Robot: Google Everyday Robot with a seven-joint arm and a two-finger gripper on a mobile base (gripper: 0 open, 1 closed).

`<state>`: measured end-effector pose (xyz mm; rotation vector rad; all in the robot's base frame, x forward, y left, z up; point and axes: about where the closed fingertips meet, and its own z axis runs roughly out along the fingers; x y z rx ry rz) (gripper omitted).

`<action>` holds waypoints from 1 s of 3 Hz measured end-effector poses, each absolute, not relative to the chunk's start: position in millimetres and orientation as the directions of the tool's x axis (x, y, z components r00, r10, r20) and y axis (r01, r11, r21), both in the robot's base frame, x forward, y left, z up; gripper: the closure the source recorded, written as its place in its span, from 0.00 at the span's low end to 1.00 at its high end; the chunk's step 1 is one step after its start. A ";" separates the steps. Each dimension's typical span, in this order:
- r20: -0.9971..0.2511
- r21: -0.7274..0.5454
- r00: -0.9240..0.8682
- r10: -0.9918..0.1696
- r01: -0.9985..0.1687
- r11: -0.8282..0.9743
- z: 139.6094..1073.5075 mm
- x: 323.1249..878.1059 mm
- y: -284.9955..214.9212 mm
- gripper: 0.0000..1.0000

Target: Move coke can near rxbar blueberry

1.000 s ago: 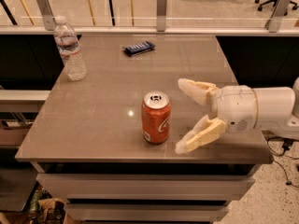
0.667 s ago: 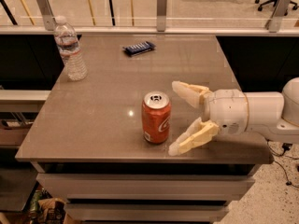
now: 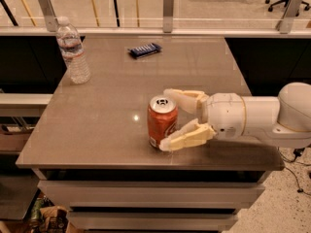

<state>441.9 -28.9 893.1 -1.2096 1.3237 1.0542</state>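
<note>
Near the front edge of the smooth grey-brown tabletop (image 3: 97, 130), an orange-red aluminium coke can (image 3: 162, 123) with a silver top and pull tab stands upright, a little right of centre. Reaching in from the right, the robot's cream-coloured two-finger gripper (image 3: 165, 119) sits level with the can. Its fingers are spread apart and straddle it: one finger (image 3: 187, 136) crosses in front of the can's lower right side, the other (image 3: 183, 95) lies behind it, close to the rim. Whether either finger presses the metal cannot be told from this side. Behind the fingers, the rounded white wrist (image 3: 228, 115) and arm (image 3: 291, 115) run off to the right, hanging over the tabletop's right front corner. Farther back on the left, a tall clear plastic water bottle (image 3: 73, 52) with a white cap stands upright near the left edge, well apart from the can. Farther still, around the middle of the far side, the small rxbar blueberry (image 3: 145, 49) in its dark blue wrapper lies flat and slightly askew, well apart from both can and bottle. Beyond the tabletop, a glass railing (image 3: 223, 11) on grey metal posts (image 3: 168, 11) closes off the back.
</note>
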 end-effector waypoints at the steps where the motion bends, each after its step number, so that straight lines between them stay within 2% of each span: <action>1: -0.994 -0.030 0.018 -0.109 -0.993 0.111 893.9 441.2 -26.8 0.41; 3: -0.994 -0.033 0.022 -0.110 -0.994 0.102 895.9 439.7 -22.1 0.88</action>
